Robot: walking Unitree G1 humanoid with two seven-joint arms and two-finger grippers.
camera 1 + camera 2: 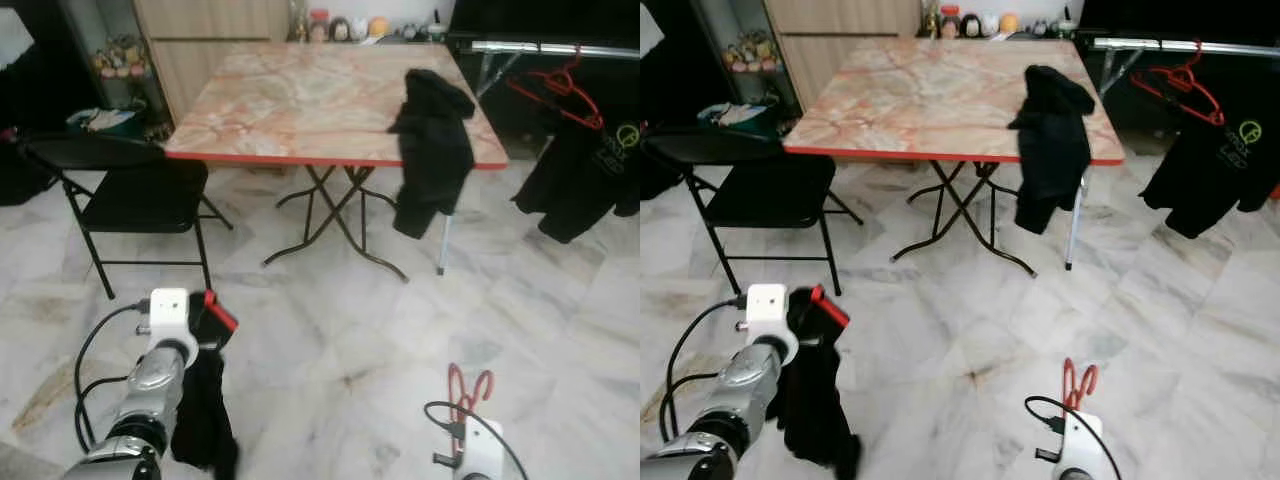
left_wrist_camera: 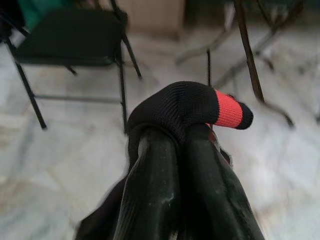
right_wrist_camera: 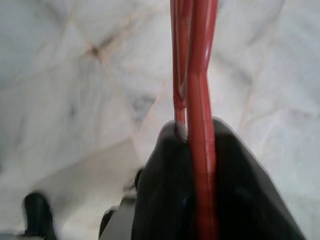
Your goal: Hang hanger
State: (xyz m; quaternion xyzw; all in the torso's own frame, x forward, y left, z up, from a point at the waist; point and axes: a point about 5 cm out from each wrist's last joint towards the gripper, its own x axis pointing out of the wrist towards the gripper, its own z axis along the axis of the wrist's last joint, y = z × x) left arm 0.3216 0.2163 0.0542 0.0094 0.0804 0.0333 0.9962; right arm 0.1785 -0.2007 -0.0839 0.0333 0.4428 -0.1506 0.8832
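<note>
A: Report the left tool [image 2: 185, 150].

B: It is low on the left above the marble floor [image 1: 350, 330], fingers pressed together on a black garment with a red band [image 1: 205, 400]. The cloth drapes over the fingertips and hangs down beside the arm.

A: And the right tool [image 3: 192, 150]?

B: Low on the right. Its fingers are clamped on a red hanger [image 1: 468, 392], which stands up from between them. The wrist view shows the red bars running straight out from the closed fingers.

A: Where is the rail?

B: A silver rail [image 1: 555, 49] runs along the upper right, well apart from both tools. A second red hanger [image 1: 560, 90] hangs on it, carrying a black shirt with a green mark [image 1: 585, 170].

A: Other items?

B: A marble-patterned counter with a red edge [image 1: 300, 100] stands ahead, with another black garment [image 1: 432, 150] draped over its right edge. A black folding chair [image 1: 135, 190] stands left of the counter.
</note>
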